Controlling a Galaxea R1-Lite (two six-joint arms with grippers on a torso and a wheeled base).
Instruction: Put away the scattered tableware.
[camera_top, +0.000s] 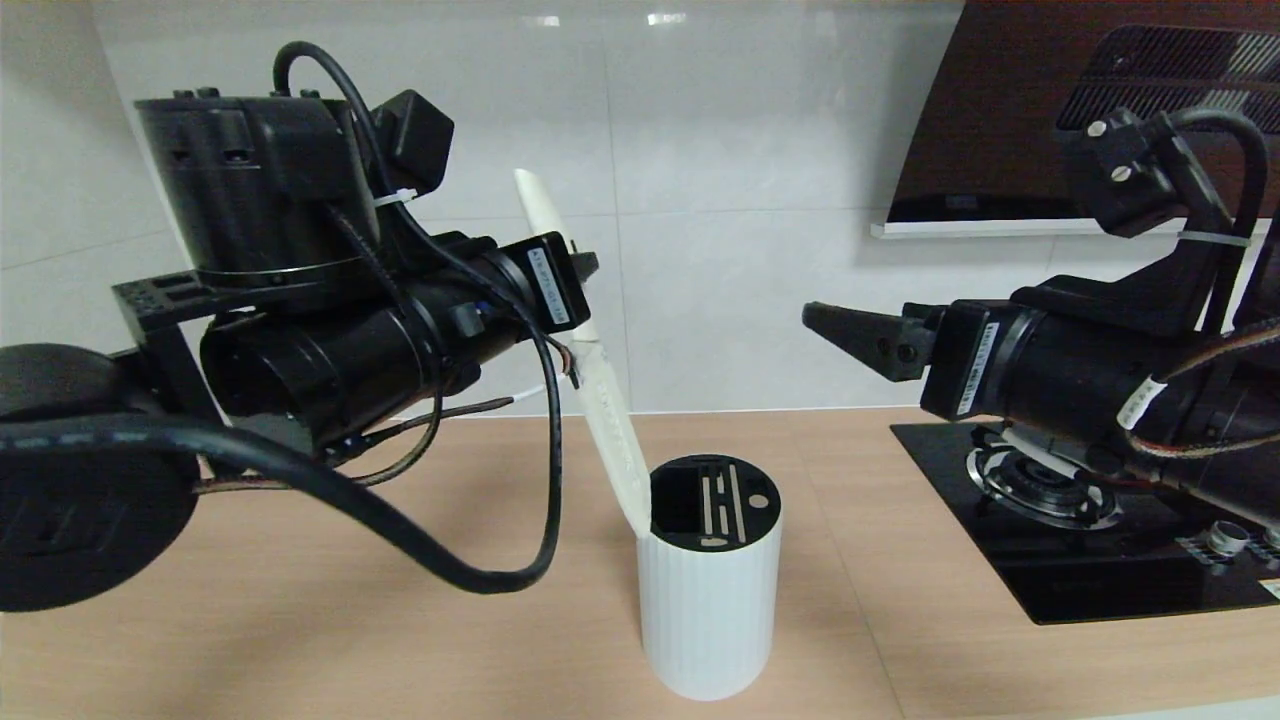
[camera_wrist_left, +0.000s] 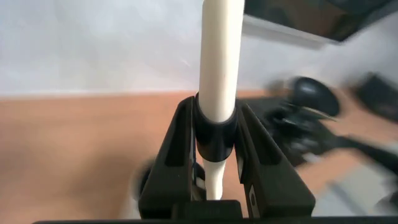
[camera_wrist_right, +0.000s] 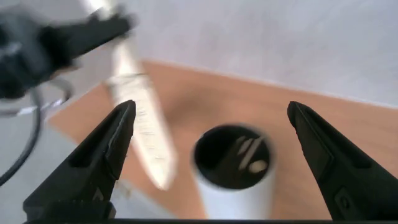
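My left gripper is shut on the white handle of a white knife, held tilted with the blade pointing down. The blade tip meets the left rim of a white ribbed holder with a black slotted top; whether the tip is inside I cannot tell. In the left wrist view the fingers clamp the knife handle. My right gripper hangs open to the right of the holder, above the counter. Its wrist view shows the right gripper open, with the knife and the holder beyond.
A black gas stove lies on the wooden counter at the right, under my right arm. A dark range hood hangs on the white tiled wall. Bare counter lies left of and in front of the holder.
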